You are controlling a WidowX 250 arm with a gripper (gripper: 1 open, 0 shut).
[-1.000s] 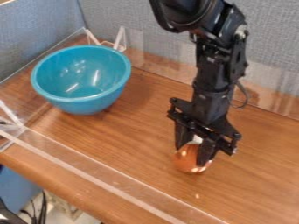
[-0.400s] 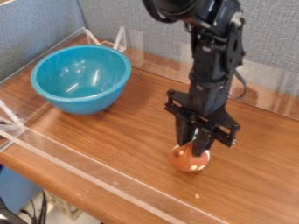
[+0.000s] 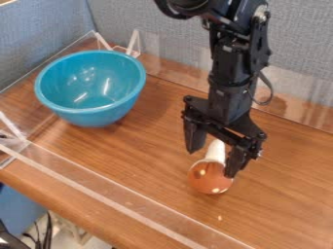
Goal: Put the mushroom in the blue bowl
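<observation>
One camera view is all you have, looking down across the wooden table [image 3: 117, 156] from its near corner. Your black gripper [image 3: 220, 161] hangs straight down from the dark arm [image 3: 232, 58], and its jaws stand apart, one on each side of the small toy mushroom [image 3: 209, 175] with a rounded reddish-brown cap and a cream-white stem. The mushroom lies tilted on the table right of centre, cap toward you and stem running up between the jaws. You can see the cap clearly, but the upper end of the stem is partly hidden behind the gripper body, so where it ends is hard to make out. Whether either fingertip touches the stem you cannot tell from this angle; the jaws do not look clamped on it.

Well apart from the mushroom, at the left rear of the table, sits the round, deep, glossy turquoise-blue plastic bowl [image 3: 89, 88]. Its inside shows only bright reflections. A clear plastic barrier [image 3: 92, 180] runs along the near table edge and along the left side behind the bowl, and its glare blurs parts of the wood grain. The top of the arm is cut off by the upper frame edge. A grey partition panel [image 3: 39, 39] stands behind the bowl.
</observation>
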